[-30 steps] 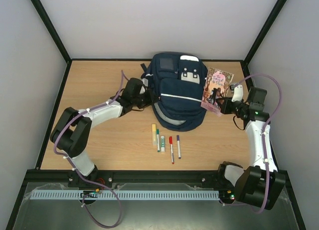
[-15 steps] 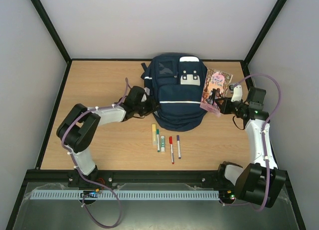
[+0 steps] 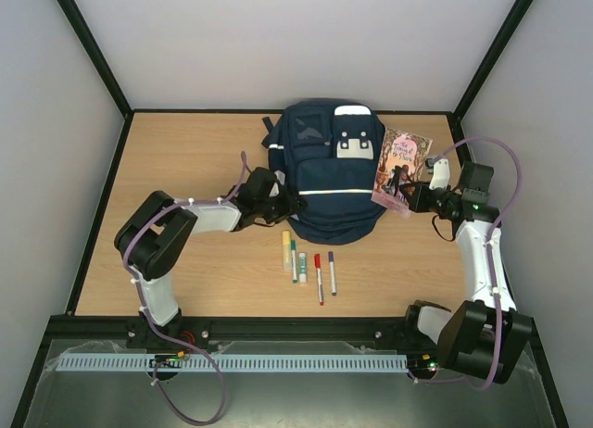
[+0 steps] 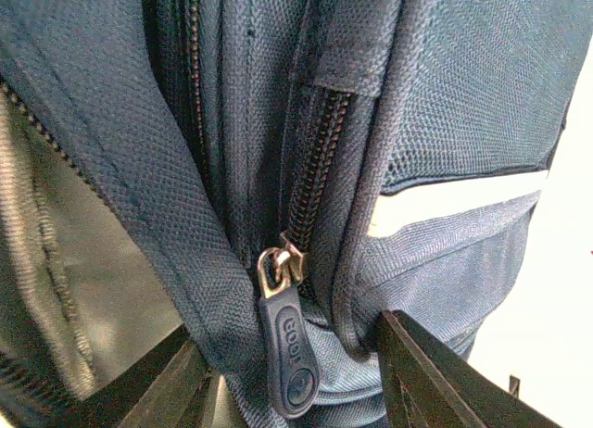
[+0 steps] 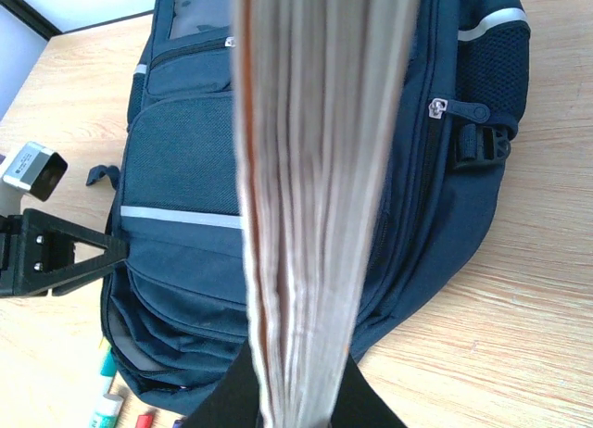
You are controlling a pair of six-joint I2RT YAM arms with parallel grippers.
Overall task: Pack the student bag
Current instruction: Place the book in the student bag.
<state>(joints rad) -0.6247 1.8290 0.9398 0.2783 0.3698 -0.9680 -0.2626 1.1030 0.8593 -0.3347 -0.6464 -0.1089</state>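
Moved since a second ago: left gripper [image 3: 283,204] slid in along the bag's [image 3: 326,173] left side, and its jaws have parted either side of the zip pull [image 4: 288,354].
Bag: lies between both grippers.
Right gripper [image 3: 409,195]: clamped on book [image 3: 402,164], right of bag.
Pens [image 3: 307,261]: loose in front of bag.
Packed: seemingly nothing yet.

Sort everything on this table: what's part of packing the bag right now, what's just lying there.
In use: navy backpack; its zip pull, framed by the open left gripper; pink-covered book, clamped in the right gripper.
Lying untouched in front of the backpack: yellow highlighter, green marker, glue stick, red marker, purple marker; probably to pack later.
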